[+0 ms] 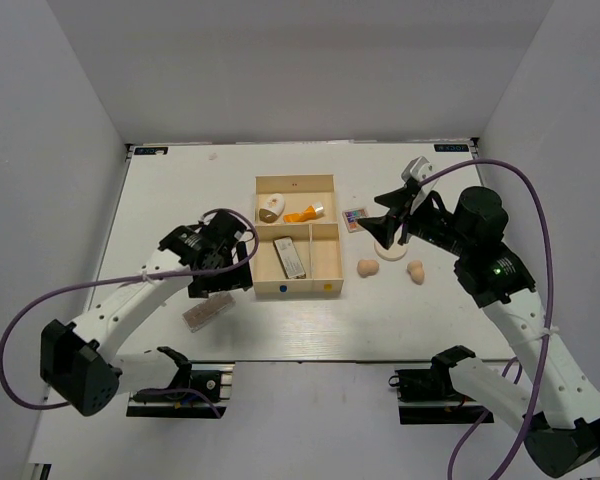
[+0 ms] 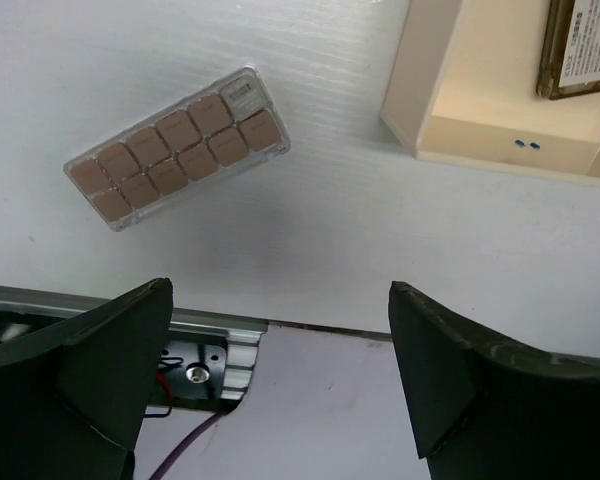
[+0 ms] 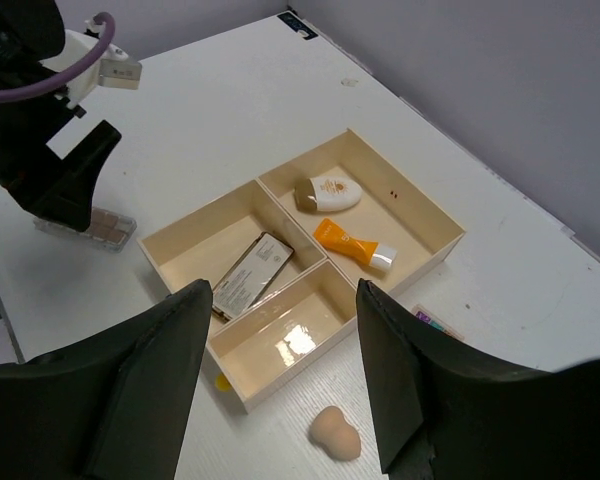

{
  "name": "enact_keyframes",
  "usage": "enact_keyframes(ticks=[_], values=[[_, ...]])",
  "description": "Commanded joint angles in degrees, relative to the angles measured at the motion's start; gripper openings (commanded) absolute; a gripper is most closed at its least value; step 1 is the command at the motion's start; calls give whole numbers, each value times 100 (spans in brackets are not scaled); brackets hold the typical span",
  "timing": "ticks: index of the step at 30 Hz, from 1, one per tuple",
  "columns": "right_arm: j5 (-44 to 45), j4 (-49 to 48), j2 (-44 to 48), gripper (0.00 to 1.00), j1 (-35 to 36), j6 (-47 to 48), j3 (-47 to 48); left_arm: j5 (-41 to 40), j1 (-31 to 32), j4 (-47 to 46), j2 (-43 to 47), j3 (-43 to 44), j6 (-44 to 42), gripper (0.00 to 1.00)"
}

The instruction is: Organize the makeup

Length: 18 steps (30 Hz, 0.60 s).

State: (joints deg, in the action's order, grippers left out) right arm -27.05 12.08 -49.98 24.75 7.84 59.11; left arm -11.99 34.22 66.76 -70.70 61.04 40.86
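Brown palette (image 2: 177, 147) lies flat ahead of the wide-open, empty left gripper (image 2: 280, 290); a shallow pinch could skid it away. Empty too, the right gripper (image 3: 285, 300) hangs open.

The tray (image 1: 300, 288) is standing mid-tabletop (image 1: 180, 190), its walls blocking low passes. The left arm (image 1: 140, 285) is crowding its near-left corner above the palette (image 1: 208, 312). The right arm (image 1: 450, 225) is hanging right of it, near the sponges (image 1: 368, 267). Bare strips are running along the far and left edges.
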Motion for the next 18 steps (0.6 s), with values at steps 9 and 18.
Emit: enact_keyframes(ticks=[9, 18], values=[[50, -294, 216, 66, -50, -72, -145, -381, -64, -445, 1215, -978, 2775, 98], [59, -302, 234, 66, -93, -116, -181, -1130, -64, -522, 2059, -1953, 5616, 98]])
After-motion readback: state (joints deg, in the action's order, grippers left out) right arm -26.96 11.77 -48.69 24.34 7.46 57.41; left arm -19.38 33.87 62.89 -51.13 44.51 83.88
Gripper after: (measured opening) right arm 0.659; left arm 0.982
